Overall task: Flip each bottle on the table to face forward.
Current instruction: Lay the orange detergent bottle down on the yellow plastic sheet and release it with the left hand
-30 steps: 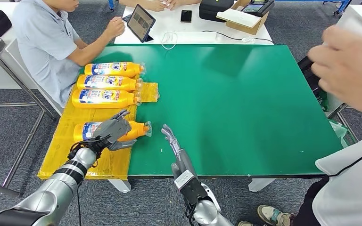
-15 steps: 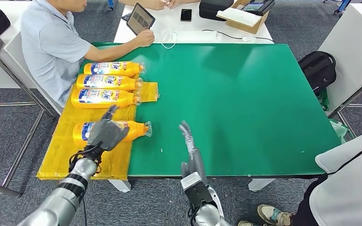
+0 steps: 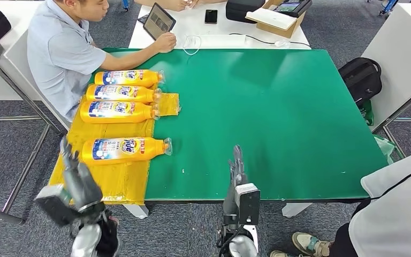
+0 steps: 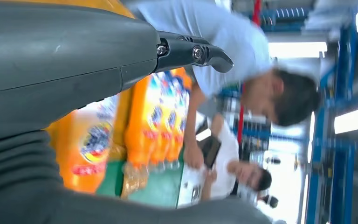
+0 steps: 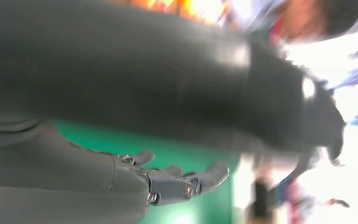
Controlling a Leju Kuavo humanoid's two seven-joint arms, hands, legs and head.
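Both our left hand (image 3: pixel 75 176) and right hand (image 3: pixel 237 167) empty, fingers extended; careless reach may roll the nearest orange plastic label-up bottle (image 3: pixel 126 149) off green table (image 3: pixel 278 118).

- A lab or test workspace is indicated.
- A green-topped table (image 3: pixel 278 118) is set on grey carpet.
- A tablet (image 3: pixel 159 22), phone (image 3: pixel 211 17) and cabled equipment are placed on a white desk (image 3: pixel 214 33).
- Blue metal framing (image 4: pixel 342 158) is seen behind.

Bright even head view, wrist views blurred, perhaps overexposed
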